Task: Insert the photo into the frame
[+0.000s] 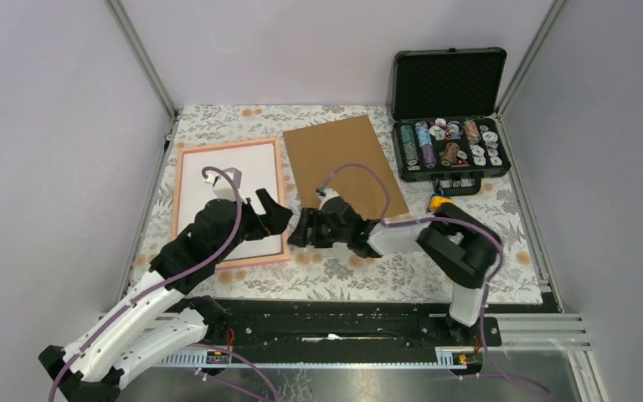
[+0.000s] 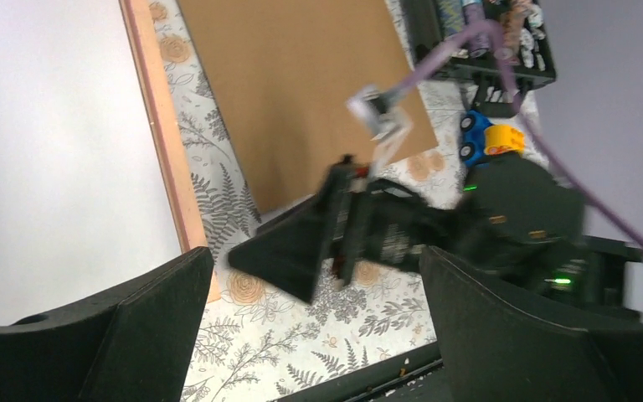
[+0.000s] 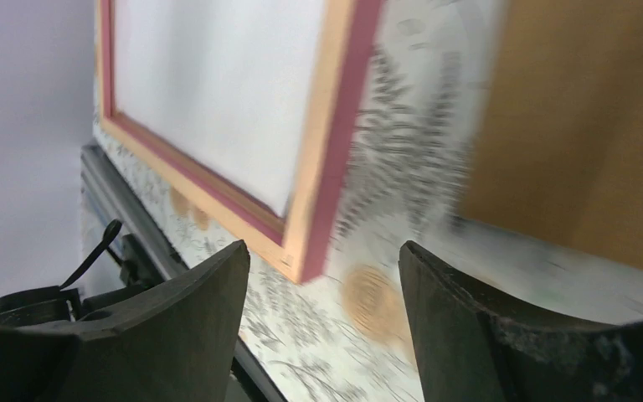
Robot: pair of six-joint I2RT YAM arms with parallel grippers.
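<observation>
- Left end effector: fingers spread wide, holding nothing, hovering over the frame's right edge close to its near corner.
- Right end effector: fingers apart with nothing between them, low over the worktop just beside that same edge, facing the left one.
- Photo: white back up, lying inside the frame. It looks seated within the border, so I'd call the insert essentially done.
- Left to do, my read: check the sheet sits flat. The brown backing board lies apart on the right, not fitted.
- Top view: the only one with the full layout, plus the open chip case at the far right.
- Right wrist: close-up of the frame's near corner, sheet inside the lip; blurred.
- Left wrist: right end effector head-on, and a small yellow-and-blue toy beyond it.
</observation>
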